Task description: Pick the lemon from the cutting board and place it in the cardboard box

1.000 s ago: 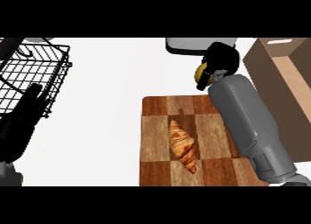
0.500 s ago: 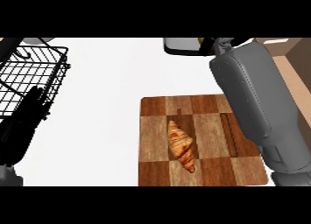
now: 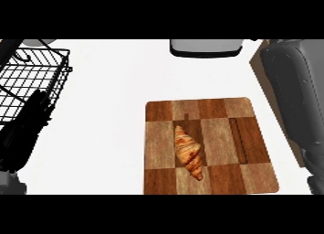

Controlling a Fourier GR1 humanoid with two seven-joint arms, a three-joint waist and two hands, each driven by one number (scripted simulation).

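White counter (image 3: 110, 114), lemonless cutting board (image 3: 211, 178)

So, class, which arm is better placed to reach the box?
Right. The right forearm lies over the box at the view's right; the left arm is far off, beside the basket.

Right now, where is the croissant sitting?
In the head view the croissant lies on the wooden cutting board, near its middle, right of centre on the counter, with the grey right forearm beside the board's right edge.
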